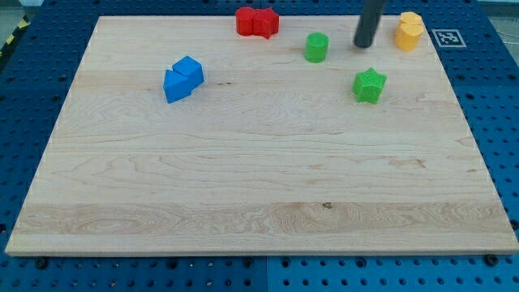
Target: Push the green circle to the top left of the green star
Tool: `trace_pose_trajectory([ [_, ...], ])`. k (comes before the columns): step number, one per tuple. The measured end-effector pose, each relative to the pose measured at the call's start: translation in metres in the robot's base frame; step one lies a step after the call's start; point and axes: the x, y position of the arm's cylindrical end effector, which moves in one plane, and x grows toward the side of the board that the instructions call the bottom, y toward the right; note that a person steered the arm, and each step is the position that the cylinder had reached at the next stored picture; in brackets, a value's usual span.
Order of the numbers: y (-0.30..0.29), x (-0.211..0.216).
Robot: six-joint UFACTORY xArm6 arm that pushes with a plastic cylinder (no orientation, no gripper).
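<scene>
The green circle (316, 47) stands on the wooden board near the view's top, right of centre. The green star (370, 85) lies below and to the right of it, a short gap apart. My tip (362, 45) is at the end of the dark rod coming down from the view's top edge. It is to the right of the green circle, at about the same height, and above the green star. It touches neither block.
Two red blocks (256, 22) sit side by side at the top, left of the circle. Two yellow blocks (409, 31) sit at the top right, close to the rod. Two blue blocks (183, 79) lie at the left. The board's top edge (324, 15) is close.
</scene>
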Motion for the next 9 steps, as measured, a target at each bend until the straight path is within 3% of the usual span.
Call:
trace_pose_trajectory([
  [2,-0.067,-0.040],
  [3,-0.102,-0.040],
  [9,-0.062,0.006],
])
